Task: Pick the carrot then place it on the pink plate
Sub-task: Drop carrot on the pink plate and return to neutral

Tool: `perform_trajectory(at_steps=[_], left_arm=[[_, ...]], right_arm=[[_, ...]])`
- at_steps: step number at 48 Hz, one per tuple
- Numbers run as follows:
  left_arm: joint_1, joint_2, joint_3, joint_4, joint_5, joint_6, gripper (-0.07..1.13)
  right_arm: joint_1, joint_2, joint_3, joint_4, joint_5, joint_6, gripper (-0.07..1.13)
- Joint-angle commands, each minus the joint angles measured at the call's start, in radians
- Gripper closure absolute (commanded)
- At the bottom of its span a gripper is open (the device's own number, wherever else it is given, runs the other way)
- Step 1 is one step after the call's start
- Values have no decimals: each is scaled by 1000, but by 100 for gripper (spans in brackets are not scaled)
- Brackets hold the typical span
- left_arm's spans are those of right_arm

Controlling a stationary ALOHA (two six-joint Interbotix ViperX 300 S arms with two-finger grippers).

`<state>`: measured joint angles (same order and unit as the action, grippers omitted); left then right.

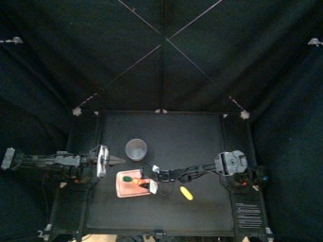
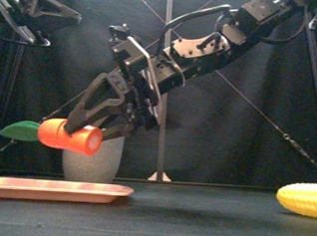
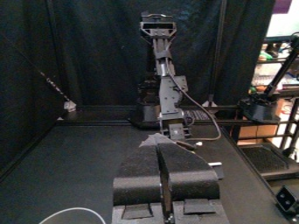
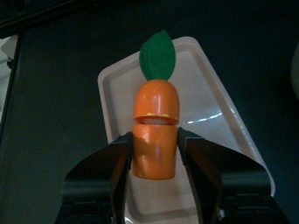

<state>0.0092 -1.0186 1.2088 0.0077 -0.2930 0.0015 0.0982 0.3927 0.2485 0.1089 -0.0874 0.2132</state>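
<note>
Pick done: right gripper (image 4: 155, 150) jaws clamped on carrot (image 4: 155, 131), which hung above pink tray (image 4: 222, 114), not touching. Tray lay at 6 o'clock of grey cup (image 1: 136, 146). Remaining: lower, release. Left gripper (image 3: 163, 147) rested at table's 9 o'clock, jaws closed, empty.

No words, labels, brand marks, numbers or signs can be read in any view. The carrot (image 4: 156, 122) and the plate (image 4: 212, 89) are plain, with no lettering on either.
</note>
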Motion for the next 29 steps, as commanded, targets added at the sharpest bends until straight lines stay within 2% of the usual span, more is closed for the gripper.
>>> perform_trajectory(at_steps=[1,7,11,20,29], left_arm=[[-2,0,-15,3,-5,0,108],[-2,0,-14,6,-6,0,108],[-2,2,-14,6,-5,-2,108],[-3,0,-11,6,-6,0,108],[-3,0,-12,8,-5,0,108]], right_arm=[[9,-28,-26,-2,-5,2,26],[8,-28,-21,0,-5,2,9],[8,-29,-18,-3,-6,2,3],[-3,-94,23,-25,2,-6,2],[-121,-250,189,-63,-48,0,2]])
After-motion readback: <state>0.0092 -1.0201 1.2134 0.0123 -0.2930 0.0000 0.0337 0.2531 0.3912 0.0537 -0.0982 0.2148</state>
